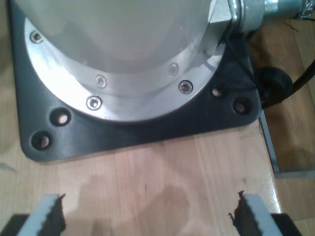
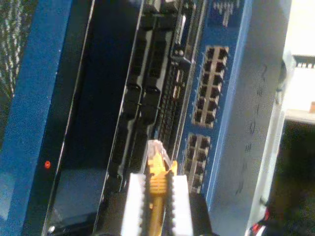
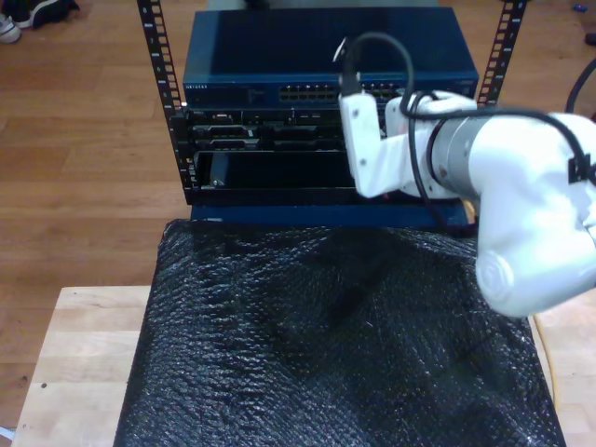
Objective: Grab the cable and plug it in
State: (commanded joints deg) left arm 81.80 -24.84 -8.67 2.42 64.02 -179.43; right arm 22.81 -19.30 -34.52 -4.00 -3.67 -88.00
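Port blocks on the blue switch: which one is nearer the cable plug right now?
The lower port block, level with the plug held in my second pincer. The other block sits farther along the switch.

counter [image 1: 162,177]: smooth pale wood. base plate [image 1: 123,132]: matt black. flange [image 1: 69,83]: brushed metal. mat [image 3: 335,345]: rough, glossy black. cable [image 2: 158,182]: yellow plastic.

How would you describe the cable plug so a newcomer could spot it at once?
Start at the blue rack-mounted network switch with its blocks of ports. Just in front of it, my second gripper is shut on the thin yellow-orange cable. Its small clear-yellowish plug pokes out beyond the white fingers, the one bright yellow item among blue and black hardware.
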